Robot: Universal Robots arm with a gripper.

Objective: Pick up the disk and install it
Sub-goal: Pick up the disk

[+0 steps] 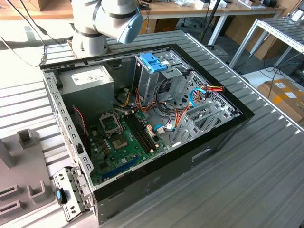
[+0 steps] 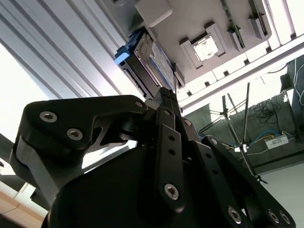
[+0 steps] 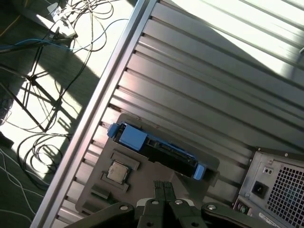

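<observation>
Ribbed table (image 1: 266,156). Open computer case (image 1: 142,118) on it. In exterior view, arm base (image 1: 90,33) at case's 11 o'clock, grey fixture (image 1: 14,171) at 8 o'clock. Disk (image 3: 161,148) on edge in fixture slot, blue rails. Gripper (image 3: 163,184) near disk, fingers pressed together, empty.

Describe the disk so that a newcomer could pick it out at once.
On the ribbed metal table, beside the computer case, sits a grey holder tray. The disk stands on edge in it, next to a small square chip. It alone is a long dark slab with blue plastic ends.
</observation>
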